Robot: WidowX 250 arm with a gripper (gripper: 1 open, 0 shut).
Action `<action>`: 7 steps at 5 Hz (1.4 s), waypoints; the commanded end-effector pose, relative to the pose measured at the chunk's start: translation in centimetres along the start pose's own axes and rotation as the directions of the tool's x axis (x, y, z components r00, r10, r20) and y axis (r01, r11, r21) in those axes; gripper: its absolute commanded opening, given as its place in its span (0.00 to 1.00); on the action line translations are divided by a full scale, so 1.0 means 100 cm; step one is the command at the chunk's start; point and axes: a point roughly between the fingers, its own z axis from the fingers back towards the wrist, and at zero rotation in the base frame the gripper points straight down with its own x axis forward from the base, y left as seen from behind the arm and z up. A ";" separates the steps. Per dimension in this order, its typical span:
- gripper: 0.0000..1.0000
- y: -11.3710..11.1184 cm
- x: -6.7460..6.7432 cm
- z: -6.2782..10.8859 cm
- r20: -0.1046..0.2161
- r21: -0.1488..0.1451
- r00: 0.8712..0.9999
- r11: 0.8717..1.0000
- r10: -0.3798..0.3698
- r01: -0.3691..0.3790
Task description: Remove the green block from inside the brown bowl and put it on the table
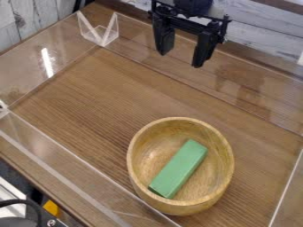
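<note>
I am holding my pincer [185, 46] wide open, high and far from the brown bowl [182, 165], and should bring it over the green block [179, 168] lying inside before dropping down.
</note>
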 end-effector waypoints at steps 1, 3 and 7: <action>1.00 -0.007 -0.017 -0.002 -0.014 -0.007 1.000 1.000 -0.025 0.025; 1.00 -0.021 -0.051 -0.005 -0.032 -0.022 0.996 0.997 -0.080 0.080; 1.00 -0.048 -0.088 -0.012 -0.033 -0.028 0.989 0.990 -0.142 0.142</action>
